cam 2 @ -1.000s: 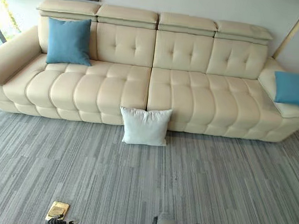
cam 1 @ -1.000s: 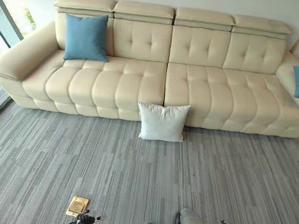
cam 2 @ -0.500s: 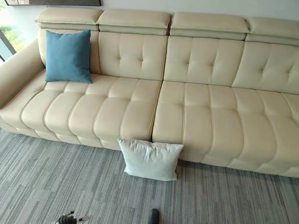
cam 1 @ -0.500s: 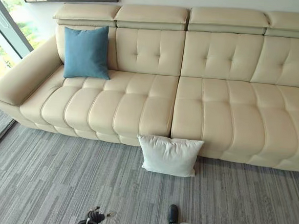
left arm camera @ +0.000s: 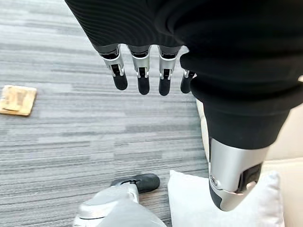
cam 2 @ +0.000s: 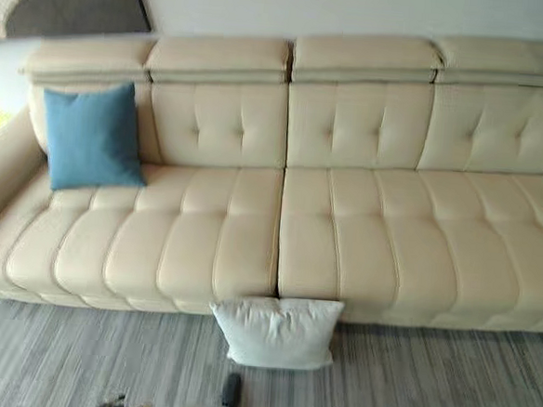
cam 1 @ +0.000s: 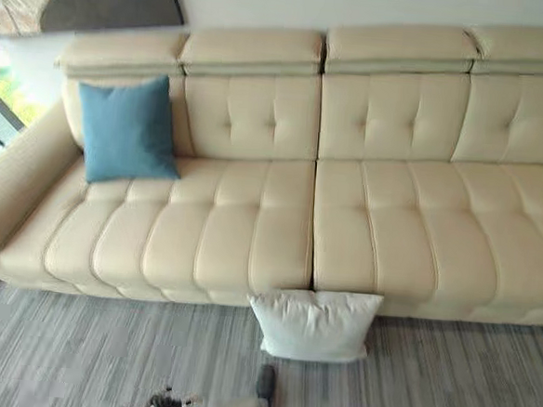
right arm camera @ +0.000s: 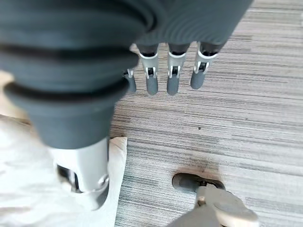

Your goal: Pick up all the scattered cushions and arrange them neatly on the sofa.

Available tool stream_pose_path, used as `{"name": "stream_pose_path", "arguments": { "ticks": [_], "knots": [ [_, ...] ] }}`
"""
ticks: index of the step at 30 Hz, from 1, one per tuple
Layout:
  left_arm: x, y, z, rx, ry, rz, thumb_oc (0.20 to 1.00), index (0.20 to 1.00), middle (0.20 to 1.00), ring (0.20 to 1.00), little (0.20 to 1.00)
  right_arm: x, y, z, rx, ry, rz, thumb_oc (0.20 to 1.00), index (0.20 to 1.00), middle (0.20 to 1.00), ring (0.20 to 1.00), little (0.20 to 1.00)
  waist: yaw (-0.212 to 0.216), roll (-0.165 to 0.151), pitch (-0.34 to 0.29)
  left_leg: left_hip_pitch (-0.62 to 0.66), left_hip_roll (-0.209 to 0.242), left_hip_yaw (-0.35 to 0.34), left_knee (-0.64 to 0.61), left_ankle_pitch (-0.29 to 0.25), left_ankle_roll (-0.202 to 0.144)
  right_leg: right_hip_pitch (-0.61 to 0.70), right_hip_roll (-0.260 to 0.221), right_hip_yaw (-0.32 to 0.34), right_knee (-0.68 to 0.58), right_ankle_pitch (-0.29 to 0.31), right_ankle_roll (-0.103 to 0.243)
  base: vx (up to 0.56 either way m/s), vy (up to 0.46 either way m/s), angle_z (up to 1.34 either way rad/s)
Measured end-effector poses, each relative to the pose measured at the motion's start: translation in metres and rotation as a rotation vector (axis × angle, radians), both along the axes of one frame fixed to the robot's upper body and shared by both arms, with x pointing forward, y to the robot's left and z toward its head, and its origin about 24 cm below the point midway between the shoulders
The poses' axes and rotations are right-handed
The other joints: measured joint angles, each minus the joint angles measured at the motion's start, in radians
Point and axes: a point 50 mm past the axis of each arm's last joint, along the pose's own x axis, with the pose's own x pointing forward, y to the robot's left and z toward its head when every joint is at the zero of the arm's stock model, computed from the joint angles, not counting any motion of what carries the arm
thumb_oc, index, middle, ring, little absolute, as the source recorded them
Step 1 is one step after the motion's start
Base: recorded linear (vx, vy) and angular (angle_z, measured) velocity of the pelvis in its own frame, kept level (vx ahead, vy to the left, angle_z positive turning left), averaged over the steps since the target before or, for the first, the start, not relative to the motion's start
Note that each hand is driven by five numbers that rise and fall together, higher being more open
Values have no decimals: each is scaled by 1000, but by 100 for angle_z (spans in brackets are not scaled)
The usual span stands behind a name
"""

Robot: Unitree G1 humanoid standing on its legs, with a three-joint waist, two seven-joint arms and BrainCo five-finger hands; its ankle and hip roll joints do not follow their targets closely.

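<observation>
A: Grey carpet (cam 1: 74, 357) is where the white cushion (cam 1: 314, 325) is left, propped against the sofa (cam 1: 252, 221) front, long axis along it.

B: Both hands, left (left arm camera: 142, 75) and right (right arm camera: 170, 75), are held relaxed, empty. Slack fabric could be pinched and dropped.

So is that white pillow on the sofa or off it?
Off. The white pillow sits on the grey carpet, propped against the sofa front.
</observation>
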Motion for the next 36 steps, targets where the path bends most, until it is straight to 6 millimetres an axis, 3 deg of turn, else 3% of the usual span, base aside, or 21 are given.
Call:
{"name": "stream_pose_path", "arguments": {
  "ticks": [4, 8, 10, 13, 15, 16, 18, 19, 20, 21, 22, 23, 24, 25, 27, 29, 30, 31, 33, 36],
  "knots": [
    [0, 3, 1, 18, 4, -28, 1000, 1000, 1000, 1000, 1000, -7, 4, -3, 7, 25, 6, 1000, 1000, 1000, 1000, 1000, -4, -11, -17, 1, -9, 11, -7, -19, -3, -1, -15, 7, -8, 17, -1, 2, 115, -3],
    [-13, 2, -2, 14, 44, -23, 1000, 1000, 1000, 1000, 1000, -9, 5, -3, 8, 28, 6, 1000, 1000, 1000, 1000, 1000, 2, -22, -26, -1, 9, 42, 0, -31, -10, -26, -9, 32, 3, 35, -13, -39, 122, -29],
    [-17, 0, -4, 9, 58, -23, 1000, 1000, 1000, 1000, 1000, -13, 4, -4, 6, 40, 5, 1000, 1000, 1000, 1000, 1000, 0, -28, -28, 0, 11, 64, -5, -40, 3, -35, -9, 46, 14, 35, -13, -77, 139, -27],
    [-10, 2, -2, 14, 43, -28, 1000, 1000, 1000, 1000, 1000, -14, 3, -4, 5, 47, 5, 1000, 1000, 1000, 1000, 1000, -2, -41, -18, -1, 24, 79, -7, -59, 9, -112, 1, 64, 150, 4, 12, -74, 85, -39],
    [2, 5, 1, 26, 17, -37, 1000, 1000, 1000, 1000, 1000, -8, 5, -3, 10, 32, 10, 1000, 1000, 1000, 1000, 1000, -2, -37, 12, 10, 50, 78, -7, -59, 12, -223, 23, 55, 363, -22, 44, 21, 53, -27],
    [2, 5, 2, 27, 14, -37, 1000, 1000, 1000, 1000, 1000, -7, 6, -4, 12, 30, 11, 1000, 1000, 1000, 1000, 1000, -3, -36, 16, 6, 55, 77, -7, -60, 13, -250, 27, 52, 392, -43, 51, 95, 23, -19],
    [12, 5, 4, 30, -5, -43, 1000, 1000, 1000, 1000, 1000, -8, 11, -5, 25, 29, 12, 1000, 1000, 1000, 1000, 1000, -4, -55, 17, -21, 60, 69, -7, -63, 16, -293, 31, 31, 313, -67, 37, 145, -5, 6],
    [22, 3, 6, 27, -29, -53, 1000, 1000, 1000, 1000, 1000, -9, 15, -6, 35, 30, 11, 1000, 1000, 1000, 1000, 1000, -5, -56, 19, -56, 64, 59, -7, -68, 8, -316, 55, 30, 235, -70, 23, 123, -14, 44],
    [29, 2, 7, 30, -41, -65, 1000, 1000, 1000, 1000, 1000, -13, 19, -8, 45, 37, 7, 1000, 1000, 1000, 1000, 1000, -12, -68, 18, -74, 49, 58, -7, -88, -22, -318, 53, 44, 185, -64, 13, 109, -21, 87],
    [47, 3, 13, 35, -88, -73, 1000, 1000, 1000, 1000, 1000, -13, 30, -11, 73, 38, 5, 1000, 1000, 1000, 1000, 1000, -24, -143, 44, -88, -7, 72, 76, -141, -19, -312, -21, 50, 132, 28, -11, 93, -32, 70],
    [51, 0, 14, 28, -96, -75, 1000, 1000, 1000, 1000, 1000, -7, 31, -10, 74, 31, 12, 1000, 1000, 1000, 1000, 1000, -18, -152, 65, -89, -22, 85, 190, -184, -4, -305, -40, 59, 123, 44, -8, 122, -77, 24],
    [38, -10, 7, -4, -62, -61, 1000, 1000, 1000, 1000, 1000, -1, 22, -7, 49, 13, 29, 1000, 1000, 1000, 1000, 1000, -19, -104, 64, -45, 6, 91, 253, -247, -21, -284, -28, 55, 94, 60, 16, 73, -64, -30],
    [31, -17, 2, -23, -40, -55, 1000, 1000, 1000, 1000, 1000, 5, 15, -3, 26, 0, 57, 1000, 1000, 1000, 1000, 1000, -15, -60, 64, -10, 36, 75, 219, -285, -18, -282, -3, 46, 89, 71, 31, 19, -63, -17],
    [31, -17, 2, -22, -35, -58, 1000, 1000, 1000, 1000, 1000, 16, 18, -1, 17, -20, 115, 1000, 1000, 1000, 1000, 1000, -19, -49, 69, -4, 14, 63, 133, -271, 2, -313, -15, 50, 94, 66, 39, -94, -65, 10],
    [38, -12, 6, -3, -59, -69, 1000, 1000, 1000, 1000, 1000, 30, 24, 1, 25, -58, 132, 1000, 1000, 1000, 1000, 1000, -17, -43, 81, -15, 3, 64, 66, -249, 1, -346, -30, 48, 78, 82, 38, -169, -80, 29],
    [46, -7, 10, 31, -66, -98, 1000, 1000, 1000, 1000, 1000, 53, 27, 7, 13, -118, 146, 1000, 1000, 1000, 1000, 1000, -21, -50, 93, -74, 3, 63, 60, -189, 4, -420, -32, 37, 91, 123, 34, -150, -54, 14],
    [51, -4, 12, 48, -75, -99, 1000, 1000, 1000, 1000, 1000, 78, 31, 16, 6, -190, 164, 1000, 1000, 1000, 1000, 1000, -18, -51, 107, -124, 5, 63, 62, -177, -1, -468, -32, 33, 98, 138, 28, -121, -53, 3],
    [54, -3, 13, 55, -82, -96, 1000, 1000, 1000, 1000, 1000, 91, 32, 21, -3, -225, 170, 1000, 1000, 1000, 1000, 1000, -15, -49, 116, -152, 6, 63, 69, -176, -1, -498, -32, 32, 107, 139, 28, -215, -101, 7],
    [78, -3, 23, 80, -133, -122, 1000, 1000, 1000, 1000, 1000, 132, 34, 42, -45, -337, 191, 1000, 1000, 1000, 1000, 1000, -14, -50, 164, -253, 4, 65, 116, -144, -6, -596, -32, 31, 148, 188, 15, -116, -59, 10],
    [131, -10, 49, 122, -267, -157, 1000, 1000, 1000, 1000, 1000, 196, 45, 86, -109, -547, 246, 1000, 1000, 1000, 1000, 1000, -15, -43, 213, -387, 3, 68, 140, -124, -18, -743, -33, 32, 191, 227, 9, -125, -63, 6]
  ]
}}
